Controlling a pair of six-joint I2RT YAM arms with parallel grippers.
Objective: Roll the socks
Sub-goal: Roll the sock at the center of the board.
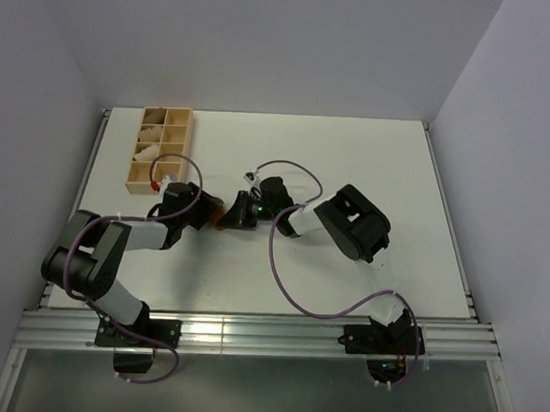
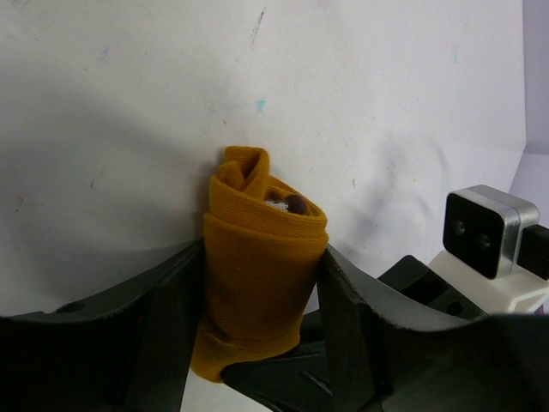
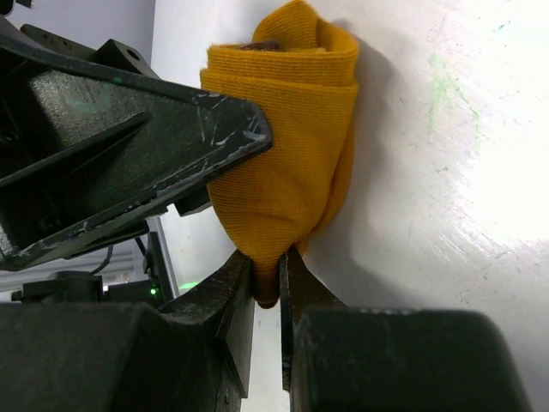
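The mustard-orange sock (image 2: 262,257) is rolled into a short upright bundle on the white table, with a bit of dark cuff showing in its top opening. My left gripper (image 2: 263,249) is closing on the roll, one finger at each side. My right gripper (image 3: 266,262) is shut on a fold at the roll's lower edge (image 3: 283,172). In the top view both grippers meet mid-table, left (image 1: 215,212) and right (image 1: 239,210). Only a sliver of sock (image 1: 220,226) shows there.
A wooden compartment tray (image 1: 188,154) holding pale cream bundles (image 1: 150,145) stands at the back left, close behind the left arm. The right arm's finger (image 2: 283,369) lies under the roll, and its wrist camera (image 2: 485,227) is nearby. The left finger (image 3: 129,146) crowds the right wrist view.
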